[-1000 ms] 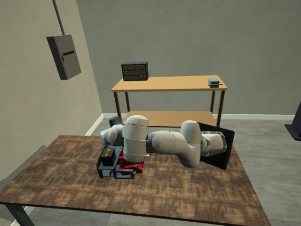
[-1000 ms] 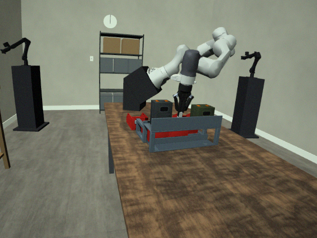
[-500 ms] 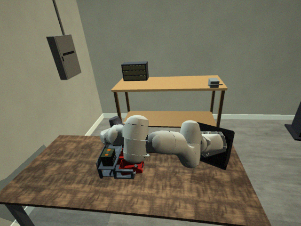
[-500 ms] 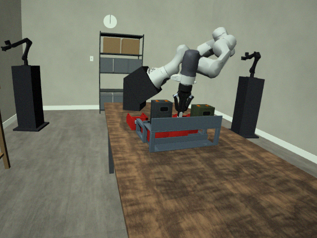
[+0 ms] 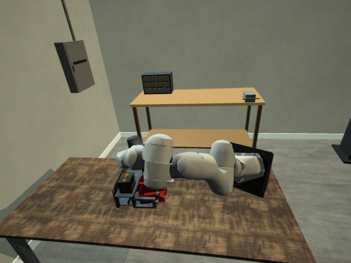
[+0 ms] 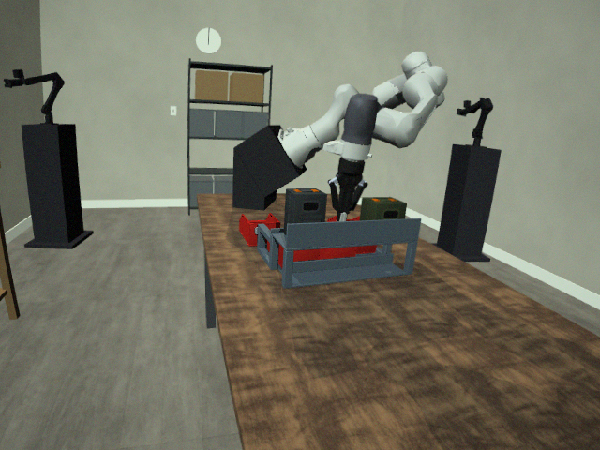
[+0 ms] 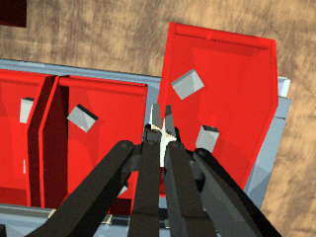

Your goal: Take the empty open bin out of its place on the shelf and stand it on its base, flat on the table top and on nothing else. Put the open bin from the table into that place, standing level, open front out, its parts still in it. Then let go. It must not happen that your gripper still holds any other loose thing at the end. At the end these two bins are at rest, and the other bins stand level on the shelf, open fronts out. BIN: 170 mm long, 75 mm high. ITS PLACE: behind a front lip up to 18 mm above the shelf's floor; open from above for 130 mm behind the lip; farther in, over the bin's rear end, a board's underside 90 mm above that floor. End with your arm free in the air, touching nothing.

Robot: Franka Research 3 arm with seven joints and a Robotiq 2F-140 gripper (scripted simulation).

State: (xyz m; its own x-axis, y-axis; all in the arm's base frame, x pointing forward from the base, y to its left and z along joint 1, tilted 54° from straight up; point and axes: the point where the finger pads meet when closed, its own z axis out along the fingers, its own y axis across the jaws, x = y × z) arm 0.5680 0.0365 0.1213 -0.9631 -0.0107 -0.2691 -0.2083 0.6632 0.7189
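The grey shelf (image 6: pixel 338 247) stands on the table and shows red bins through its frame; in the wrist view two of these red bins (image 7: pixel 99 143) sit in their places at the left, each with a grey part. My gripper (image 7: pixel 159 116) comes down from above and is shut on the left side wall of a red open bin with grey parts (image 7: pixel 222 99). This bin sits askew over the shelf's right end, and its far end reaches out past the shelf over the table. Another red bin (image 6: pixel 256 226) stands on the table beside the shelf's left end; its inside is hidden.
A dark grey box (image 6: pixel 305 205) and an olive box (image 6: pixel 382 208) stand on top of the shelf on either side of my gripper. The arm's black base (image 6: pixel 262 167) is at the table's far end. The arm hides most of the shelf in the top view (image 5: pixel 136 195).
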